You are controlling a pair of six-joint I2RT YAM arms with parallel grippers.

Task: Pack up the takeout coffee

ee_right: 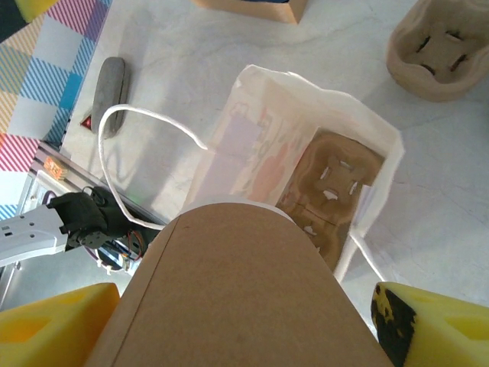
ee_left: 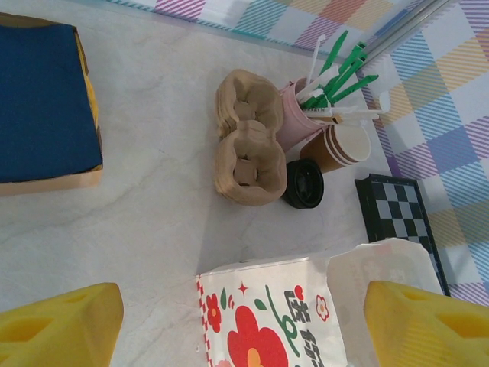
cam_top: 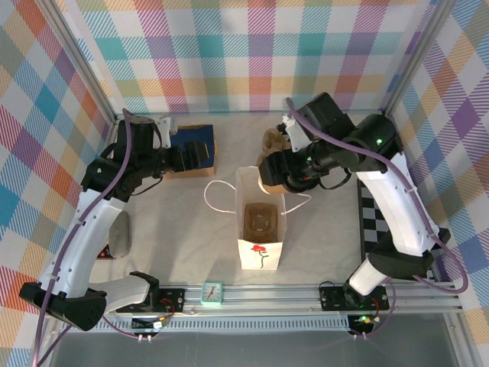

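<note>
Takeout coffee (ee_right: 237, 290) sits between the 2 yellow fingers (ee_right: 435, 325) of the right gripper (ee_right: 244, 321). Its kraft wall runs from the camera out past the fingertips; which end carries the lid I cannot tell. The fingers stand wide apart and look closed against the cup's 2 sides, so I judge it held, off the table. Just beyond the fingertips gapes the mouth of the white paper bag (ee_right: 244, 145).

By my judgement the cup is light, or heavier and top-heavy if filled. Its paper wall is soft and dents under a hard squeeze, and a dent can lift a pressed-on lid. The stiffest bands are just under the rim and at the base. A hold high on the wall, with modest force and the cup upright, suits it best. Kraft paper should give the pads fair friction.

Right wrist view looks into the bag: a moulded carrier (ee_right: 332, 180) lies on its floor, sockets up, ahead of the fingertips. Top view adds that the gripper stands over the upright bag's far rim. Left wrist view shows the left gripper (ee_left: 244, 325) spread wide with nothing in it and the bag's printed side between its fingers. Well beyond them are a loose black lid (ee_left: 303, 186), an unlidded cup (ee_left: 344, 149) and a spare carrier (ee_left: 244, 138).
</note>
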